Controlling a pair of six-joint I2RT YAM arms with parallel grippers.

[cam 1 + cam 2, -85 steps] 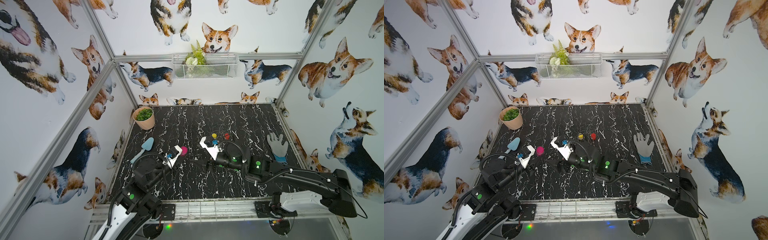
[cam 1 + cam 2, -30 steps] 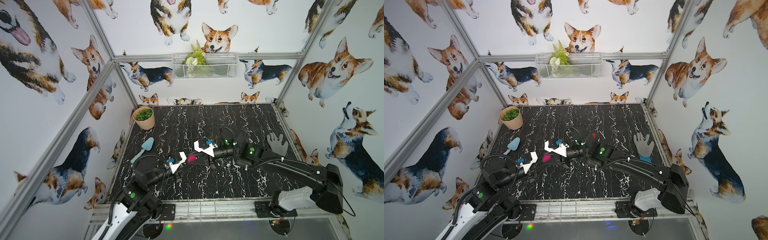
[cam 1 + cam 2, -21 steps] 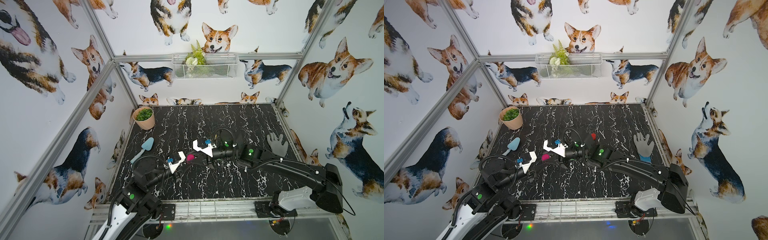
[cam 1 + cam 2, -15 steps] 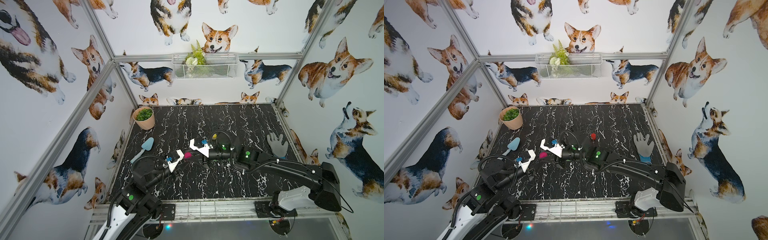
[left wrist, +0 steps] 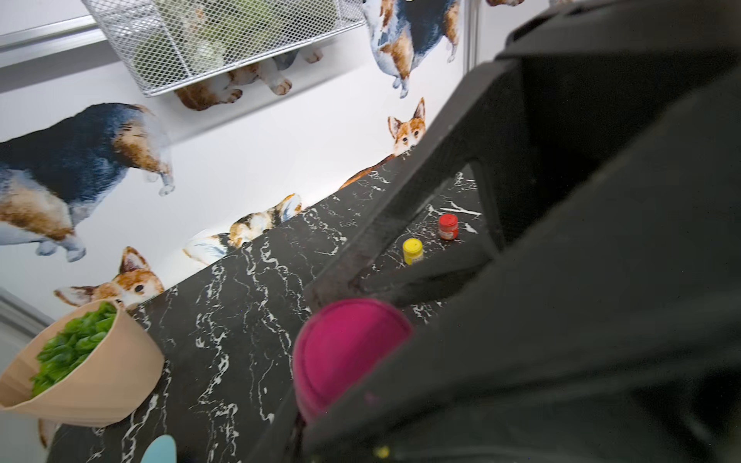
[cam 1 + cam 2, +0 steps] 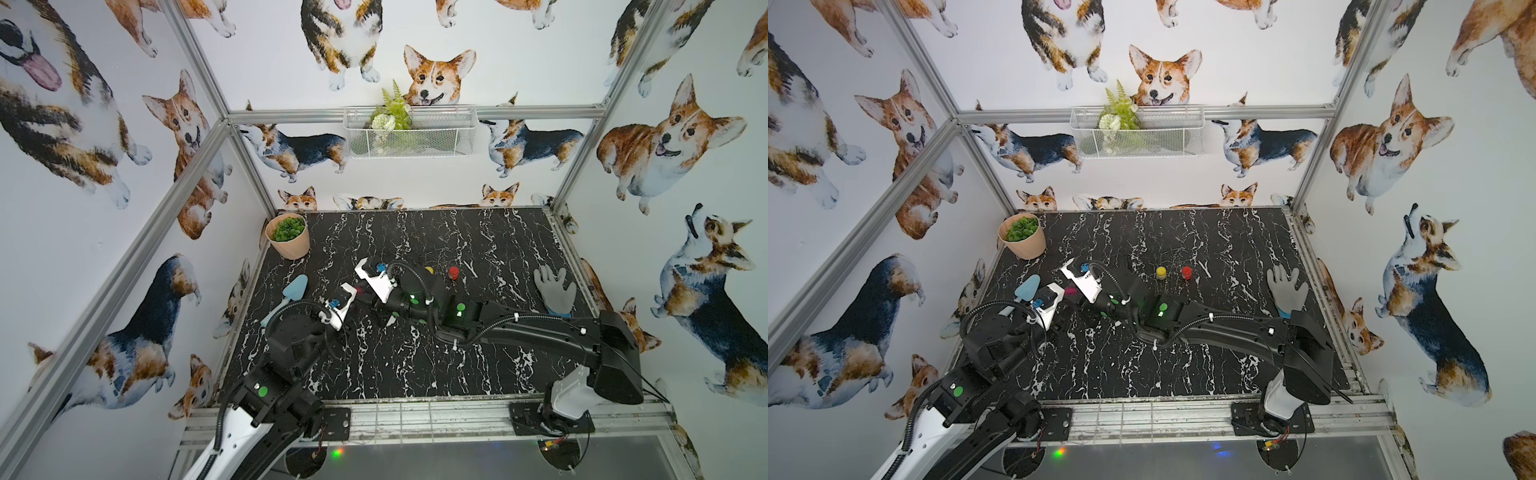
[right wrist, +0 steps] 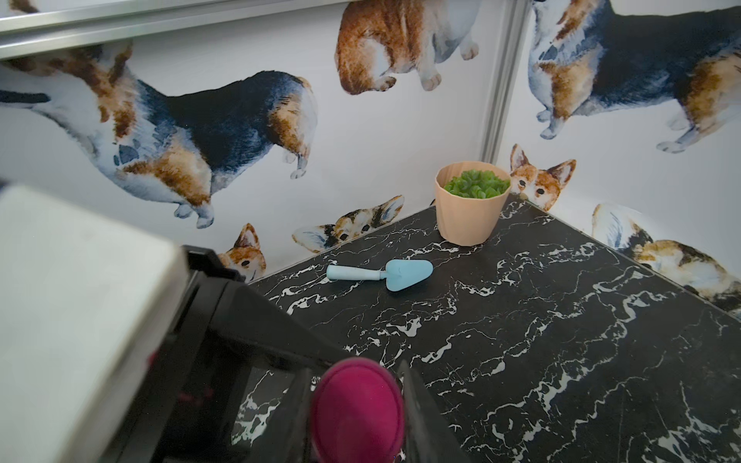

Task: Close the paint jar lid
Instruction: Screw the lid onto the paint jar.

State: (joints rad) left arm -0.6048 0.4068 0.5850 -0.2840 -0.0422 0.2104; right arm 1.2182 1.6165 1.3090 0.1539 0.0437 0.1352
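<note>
Paint jar (image 7: pixel 357 413): smooth magenta dome in both wrist views, a mere sliver in top views, pinched by the closed left gripper (image 6: pixel 354 296) and right gripper (image 7: pixel 357 385).

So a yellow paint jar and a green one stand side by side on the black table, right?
Not quite. Beside the yellow jar stands a red jar, not a green one; a top view shows them side by side on the black table.

Bright, even light, soft shadows; top views bend at edges; wrist-view foregrounds blur.
</note>
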